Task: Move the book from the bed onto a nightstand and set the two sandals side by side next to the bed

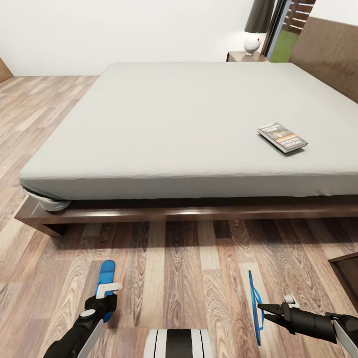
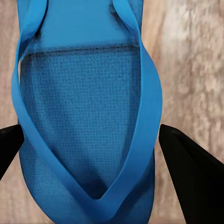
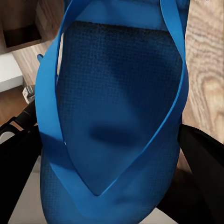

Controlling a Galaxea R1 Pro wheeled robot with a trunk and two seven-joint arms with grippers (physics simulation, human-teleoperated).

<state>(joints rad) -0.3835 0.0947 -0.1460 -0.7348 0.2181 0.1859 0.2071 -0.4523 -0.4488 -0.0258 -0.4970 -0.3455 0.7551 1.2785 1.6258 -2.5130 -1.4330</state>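
The book (image 1: 282, 137) lies flat on the off-white mattress of the bed (image 1: 164, 134), towards its right side. Above the plank floor in front of the bed, my left gripper (image 1: 107, 297) holds a blue sandal (image 1: 106, 276) (image 2: 88, 116); its fingers (image 2: 191, 177) press against both edges of the sole. My right gripper (image 1: 262, 311) is shut across the other blue sandal (image 1: 255, 306) (image 3: 116, 116), which it holds on edge above the floor. A nightstand (image 1: 238, 56) stands beyond the far side of the bed.
A lamp with a dark shade and a white base (image 1: 252, 44) stands on the far nightstand. The corner of a dark wooden cabinet (image 1: 348, 276) juts in at the lower right, close to my right arm. Bare floor lies between the two sandals, and my white base (image 1: 178, 343) is below it.
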